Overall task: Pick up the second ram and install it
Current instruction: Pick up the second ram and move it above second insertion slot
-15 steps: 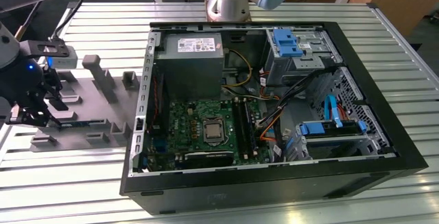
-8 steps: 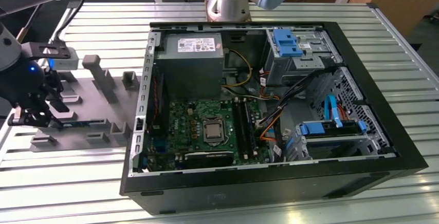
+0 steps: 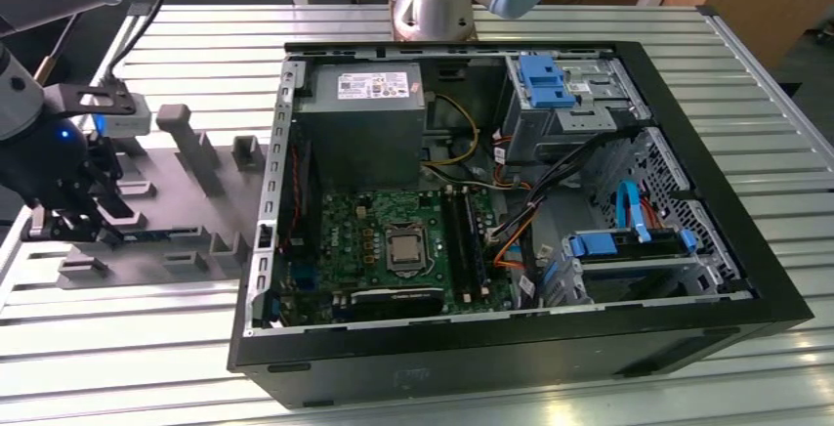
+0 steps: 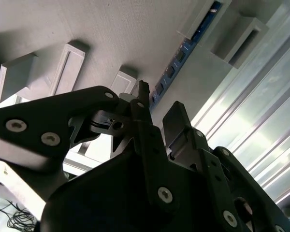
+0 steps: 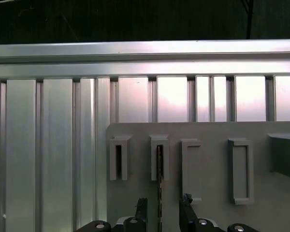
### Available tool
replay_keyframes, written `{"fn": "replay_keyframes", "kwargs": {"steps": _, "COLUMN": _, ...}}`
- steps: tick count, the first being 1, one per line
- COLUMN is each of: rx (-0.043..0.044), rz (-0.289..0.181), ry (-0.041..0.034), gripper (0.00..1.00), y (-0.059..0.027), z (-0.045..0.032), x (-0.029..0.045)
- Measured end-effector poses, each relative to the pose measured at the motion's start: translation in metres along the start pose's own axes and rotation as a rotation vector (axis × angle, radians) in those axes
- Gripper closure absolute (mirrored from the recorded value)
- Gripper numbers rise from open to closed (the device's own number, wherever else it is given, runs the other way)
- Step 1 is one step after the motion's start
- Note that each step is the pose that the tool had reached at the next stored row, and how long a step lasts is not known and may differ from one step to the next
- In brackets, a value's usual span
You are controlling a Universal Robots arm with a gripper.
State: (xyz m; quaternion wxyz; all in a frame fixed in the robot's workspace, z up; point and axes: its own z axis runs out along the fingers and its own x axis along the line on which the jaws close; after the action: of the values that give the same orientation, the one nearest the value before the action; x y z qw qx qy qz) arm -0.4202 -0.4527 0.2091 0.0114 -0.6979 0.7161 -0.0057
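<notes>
Pick-up stage, grasp not yet closed. The gripper (image 5: 163, 207) hangs over the grey fixture (image 3: 195, 187), which lies by the edge of the slatted surface (image 3: 144, 343) at the exterior view's left. The second ram (image 4: 185, 50) stands on edge in one of the fixture's slots. In the first wrist view it runs as a thin line between the two fingers (image 5: 141, 207), which are apart, one on each side, with a gap showing at both faces. Judged from this, the stick is neither clamped nor lifted; grasping, carrying and seating all remain. The open computer case (image 3: 710, 187) lies mid-surface, well apart from the gripper. Its motherboard (image 3: 352, 240) is exposed, with the long black memory slots (image 3: 463, 235) beside the processor socket. Whether any slot is already filled cannot be made out. How far the fingertips reach down the stick is hard to judge. In the second wrist view the gripper body hides the stick's near end, and fixture blocks partly cover its far end.
</notes>
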Motion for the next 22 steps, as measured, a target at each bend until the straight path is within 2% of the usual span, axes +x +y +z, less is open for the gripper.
{"fn": "replay_keyframes", "kwargs": {"steps": 6, "rx": 0.0052, "rz": -0.002, "ry": 0.0009, "gripper": 0.61, "y": 0.0001, "z": 0.0049, "x": 0.0006}}
{"fn": "replay_keyframes", "kwargs": {"steps": 22, "rx": 0.0056, "rz": -0.003, "ry": 0.0009, "gripper": 0.61, "y": 0.0001, "z": 0.0073, "x": 0.0019}}
